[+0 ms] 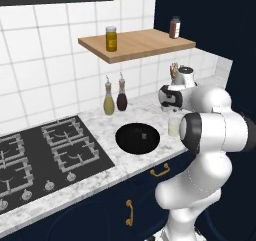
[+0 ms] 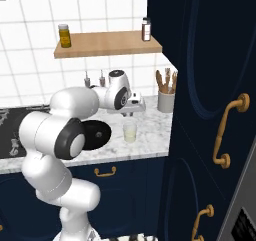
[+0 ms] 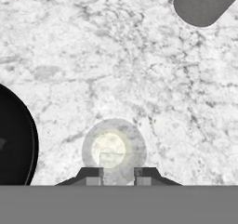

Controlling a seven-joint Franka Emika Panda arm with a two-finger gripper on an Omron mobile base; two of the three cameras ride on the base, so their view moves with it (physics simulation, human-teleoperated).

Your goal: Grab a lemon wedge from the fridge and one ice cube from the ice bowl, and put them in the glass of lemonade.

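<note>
The glass [image 3: 114, 146] stands upright on the marble tabletop [image 3: 139, 69], seen from straight above in the hand view, with pale yellow liquid inside and a small clear square shape held between the gripper's fingertips above its 6 o'clock side. What that shape is I cannot tell. The gripper [image 3: 117, 177] hangs directly over the glass, its two dark fingertips [image 3: 93, 176] at the glass's 6 o'clock rim; its jaws are drawn in close together, and the small square shape sits between them. In the right base view the glass [image 2: 130, 132] stands below the gripper [image 2: 131, 110], clear of it.

The bowl [image 3: 14, 139], wide and black, lies at 9 o'clock of the glass in the hand view, near but apart. In the left base view the bowl [image 1: 138, 136] has a small pale speck near its middle, and the glass [image 1: 173, 126] sits at its 3 o'clock, partly behind the arm.

Farther out in that view, two spouted bottles [image 1: 115, 99] stand by the tiled wall at 11 o'clock of the bowl, and the stove [image 1: 45, 157] lies at its 9 o'clock. A utensil holder [image 2: 165, 101] stands at 1 o'clock of the glass in the right base view. A wooden shelf [image 1: 137, 44] above carries a yellow jar [image 1: 111, 38] and a dark jar [image 1: 174, 27].
</note>
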